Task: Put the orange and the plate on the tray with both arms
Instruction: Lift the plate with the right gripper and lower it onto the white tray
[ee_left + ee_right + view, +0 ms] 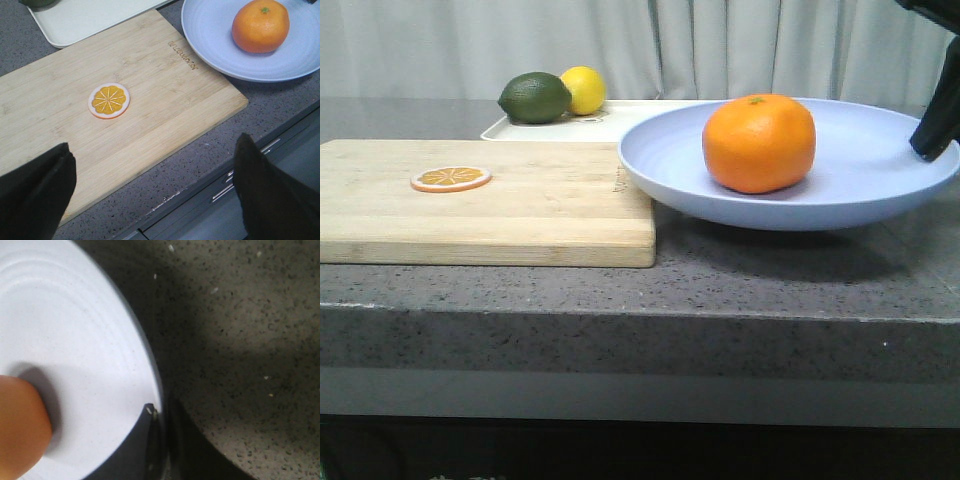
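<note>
The tray (pixel 620 118) is mostly hidden behind the plate (pixel 860 190) and the cutting board (pixel 480 200) in the front view, and a lime (pixel 535 97) and a lemon (pixel 584 89) rest at its far left end. The right gripper (pixel 159 440) is cut off at the frame edge, yet its fingers (pixel 132 450) are clenched on the plate's rim, one inside and one outside. The plate is lifted above the bench (pixel 770 280), its left edge overhanging the board, with the orange (pixel 759 142) sitting in it. The left gripper (pixel 155 190) hovers released, fingers (pixel 35 195) wide apart, above the board's near edge, beside an orange slice (pixel 109 100).
</note>
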`<state>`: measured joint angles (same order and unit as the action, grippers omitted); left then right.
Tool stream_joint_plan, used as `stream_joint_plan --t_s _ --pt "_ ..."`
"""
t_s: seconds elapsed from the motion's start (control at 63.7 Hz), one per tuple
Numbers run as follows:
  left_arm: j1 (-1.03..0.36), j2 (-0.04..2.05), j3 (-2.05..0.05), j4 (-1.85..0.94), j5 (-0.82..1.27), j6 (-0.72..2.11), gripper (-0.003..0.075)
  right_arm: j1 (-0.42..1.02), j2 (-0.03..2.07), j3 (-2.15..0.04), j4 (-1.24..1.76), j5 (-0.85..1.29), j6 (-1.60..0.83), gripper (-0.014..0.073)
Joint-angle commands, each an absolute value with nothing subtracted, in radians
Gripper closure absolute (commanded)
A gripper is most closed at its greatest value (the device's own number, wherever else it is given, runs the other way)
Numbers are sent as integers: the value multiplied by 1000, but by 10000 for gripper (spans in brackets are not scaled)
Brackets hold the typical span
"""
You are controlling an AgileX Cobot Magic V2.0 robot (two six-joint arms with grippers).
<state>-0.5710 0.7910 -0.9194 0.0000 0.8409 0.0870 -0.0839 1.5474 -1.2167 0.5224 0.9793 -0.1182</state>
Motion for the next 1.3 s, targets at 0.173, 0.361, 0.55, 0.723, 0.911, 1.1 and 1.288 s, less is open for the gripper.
stream_joint_plan --t_s 0.173,0.361,0.55,0.723,0.911,1.1,1.288 --pt "-569 784 -943 -7 767 76 99 -85 1513 -1272 749 929 -94 659" --pt "-569 784 -943 -10 767 76 99 -65 1515 -1272 774 828 -35 659" --pt "-569 784 -943 -10 767 76 99 -29 1588 -1343 772 807 6 659" --pt "-569 784 -943 -10 767 76 99 5 1711 -1505 767 828 38 659" --pt "-569 784 -943 -10 767 76 99 19 1854 -1715 709 845 133 659" --pt "-569 784 -943 -10 766 74 99 30 2011 -1963 559 905 297 659" --pt "-569 787 -943 -10 763 71 99 36 2152 -2181 525 965 369 659"
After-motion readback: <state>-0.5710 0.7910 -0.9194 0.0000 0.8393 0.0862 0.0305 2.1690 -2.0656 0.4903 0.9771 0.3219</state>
